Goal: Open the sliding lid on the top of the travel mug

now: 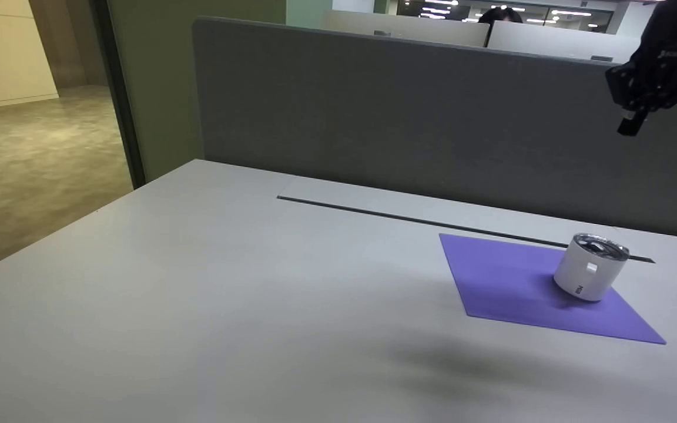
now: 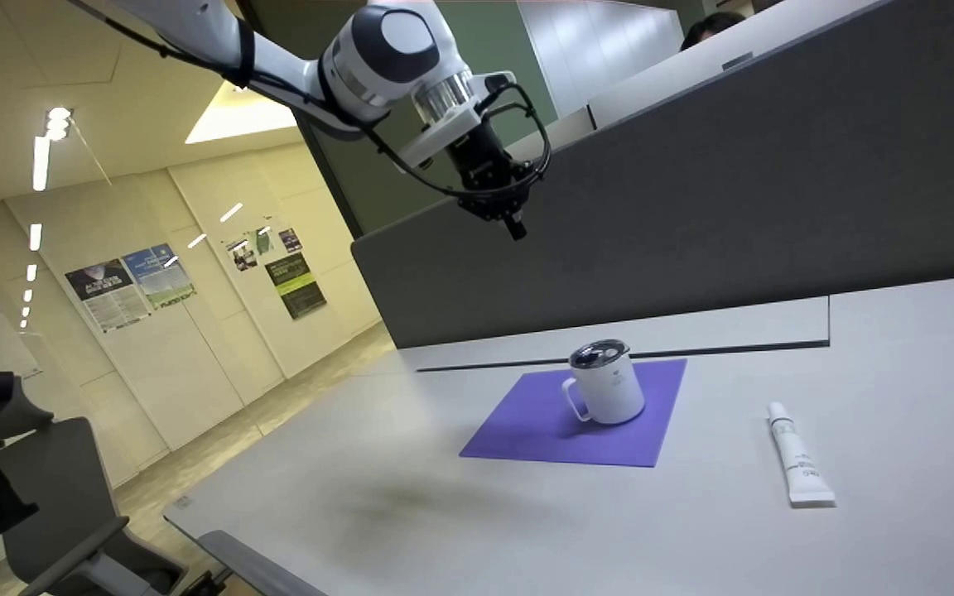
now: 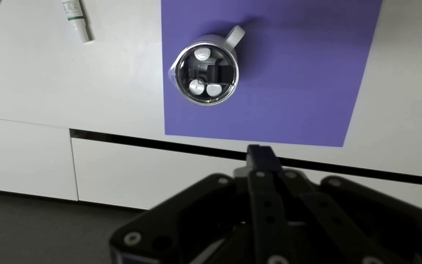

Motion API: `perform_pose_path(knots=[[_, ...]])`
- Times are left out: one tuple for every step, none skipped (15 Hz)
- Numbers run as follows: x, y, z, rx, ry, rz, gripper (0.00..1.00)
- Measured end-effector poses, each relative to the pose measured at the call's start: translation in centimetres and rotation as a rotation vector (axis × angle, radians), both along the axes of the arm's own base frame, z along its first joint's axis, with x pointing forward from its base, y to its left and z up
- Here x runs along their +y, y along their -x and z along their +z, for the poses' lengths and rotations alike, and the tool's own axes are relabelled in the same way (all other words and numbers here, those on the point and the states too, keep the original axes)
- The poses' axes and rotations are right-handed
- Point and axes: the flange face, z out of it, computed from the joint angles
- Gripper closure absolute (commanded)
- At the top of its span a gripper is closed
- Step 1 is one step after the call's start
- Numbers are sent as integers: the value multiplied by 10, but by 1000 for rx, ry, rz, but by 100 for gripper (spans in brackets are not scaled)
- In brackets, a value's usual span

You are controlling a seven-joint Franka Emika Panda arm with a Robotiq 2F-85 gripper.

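Tips together, the gripper (image 3: 264, 157) hangs well clear of the upright travel mug (image 2: 616, 393) on the purple mat (image 2: 518, 426). Only the wrist view clearly shows the black tab (image 3: 222, 74) on the sliding lid (image 3: 200, 71).

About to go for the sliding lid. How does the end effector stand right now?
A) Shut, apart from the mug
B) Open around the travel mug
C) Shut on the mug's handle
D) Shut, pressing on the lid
A: in the wrist view the end effector has its jaws together with nothing visible between them, and in both exterior views it hangs apart from the travel mug.
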Motion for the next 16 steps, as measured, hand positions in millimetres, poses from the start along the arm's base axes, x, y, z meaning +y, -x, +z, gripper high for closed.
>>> perform_pose_path(knots=[[0,0,0,0,0,0,100],[0,0,0,0,0,0,100],[0,0,0,0,0,0,100],[0,0,0,0,0,0,100],[0,0,0,0,0,0,100],[0,0,0,0,0,0,100],[0,0,-1,1,0,1,100],[0,0,-1,1,0,1,100],[0,0,-3,0,-4,-2,100],[-1,-1,-6,-2,-10,-6,100],[-3,-2,-10,-2,-14,-9,100],[-5,-3,-16,-3,-16,-10,100],[-8,-4,-23,-1,-19,-13,100],[-11,-5,-32,4,-23,-16,100],[-14,-6,-43,11,-25,-19,100],[-17,-7,-53,18,-26,-22,100]])
